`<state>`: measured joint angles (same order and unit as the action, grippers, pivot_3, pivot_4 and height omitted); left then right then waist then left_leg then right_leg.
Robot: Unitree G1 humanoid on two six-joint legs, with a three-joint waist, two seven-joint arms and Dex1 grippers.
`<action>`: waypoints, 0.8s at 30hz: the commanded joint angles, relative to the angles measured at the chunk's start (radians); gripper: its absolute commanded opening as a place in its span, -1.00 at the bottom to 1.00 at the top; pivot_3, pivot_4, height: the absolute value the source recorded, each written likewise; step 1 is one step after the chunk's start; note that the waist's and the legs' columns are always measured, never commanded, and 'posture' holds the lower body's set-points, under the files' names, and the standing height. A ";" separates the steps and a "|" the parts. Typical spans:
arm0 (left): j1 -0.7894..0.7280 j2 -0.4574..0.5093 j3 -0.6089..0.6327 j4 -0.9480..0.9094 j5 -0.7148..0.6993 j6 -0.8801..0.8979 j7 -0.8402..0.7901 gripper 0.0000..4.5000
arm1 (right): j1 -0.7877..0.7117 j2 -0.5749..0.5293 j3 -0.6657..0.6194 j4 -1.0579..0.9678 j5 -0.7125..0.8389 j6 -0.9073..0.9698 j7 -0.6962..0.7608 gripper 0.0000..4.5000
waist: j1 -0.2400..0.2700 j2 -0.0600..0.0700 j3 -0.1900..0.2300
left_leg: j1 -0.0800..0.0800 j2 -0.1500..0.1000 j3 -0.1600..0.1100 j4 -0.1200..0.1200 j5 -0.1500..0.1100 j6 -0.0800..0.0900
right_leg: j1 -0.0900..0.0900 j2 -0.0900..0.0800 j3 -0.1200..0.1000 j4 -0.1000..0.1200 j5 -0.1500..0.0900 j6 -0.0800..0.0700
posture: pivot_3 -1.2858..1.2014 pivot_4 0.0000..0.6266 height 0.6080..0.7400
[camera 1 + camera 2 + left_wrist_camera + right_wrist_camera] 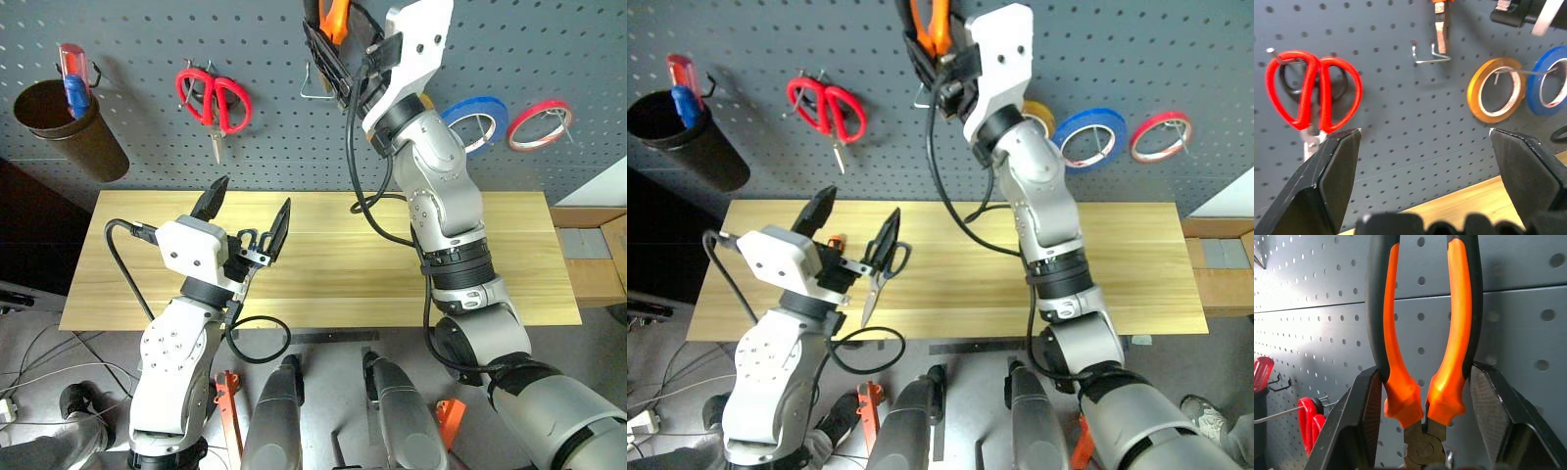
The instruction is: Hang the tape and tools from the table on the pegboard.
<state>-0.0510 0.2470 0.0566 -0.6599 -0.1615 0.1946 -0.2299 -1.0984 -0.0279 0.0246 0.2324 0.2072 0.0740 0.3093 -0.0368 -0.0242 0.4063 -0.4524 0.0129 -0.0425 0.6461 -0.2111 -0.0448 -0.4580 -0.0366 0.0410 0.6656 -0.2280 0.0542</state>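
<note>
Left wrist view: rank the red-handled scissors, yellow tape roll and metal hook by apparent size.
1. Red-handled scissors, though partly hidden behind a finger.
2. Yellow tape roll.
3. Metal hook.

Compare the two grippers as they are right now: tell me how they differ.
The right gripper is raised against the pegboard, while the left gripper hovers high over the table. The right gripper is clamped on the pliers by their orange-and-black handles; the left gripper holds nothing. The left gripper's fingers are spread wide; the right's are partly closed. Both have two black fingers.
</note>
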 commanded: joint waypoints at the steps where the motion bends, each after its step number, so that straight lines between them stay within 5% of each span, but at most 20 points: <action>1: 0.016 0.000 -0.002 -0.056 -0.014 -0.002 -0.002 1.00 | -0.024 0.012 0.008 -0.070 -0.006 -0.035 0.004 -0.06 | 0.003 0.000 0.000 | 0.000 0.000 0.000 0.000 0.000 0.000 | 0.000 0.000 0.000 0.000 0.000 0.000 | 0.05 0.22 1.00; 24: 0.026 0.002 0.009 -0.050 -0.026 0.002 -0.003 1.00 | 0.015 0.027 0.057 0.021 -0.088 -0.040 0.004 -0.06 | 0.005 0.000 0.000 | 0.000 0.000 0.000 0.000 0.000 0.000 | 0.000 0.000 0.000 0.000 0.000 0.000 | 0.05 0.22 1.00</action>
<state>-0.0361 0.2468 0.0560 -0.6619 -0.1783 0.2113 -0.2300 -1.0822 -0.0096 0.0654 0.3316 0.1105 0.0230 0.2987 -0.0318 -0.0242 0.4063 -0.4523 0.0127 -0.0426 0.6460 -0.2111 -0.0448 -0.4580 -0.0362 0.0408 0.6656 -0.2280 0.0541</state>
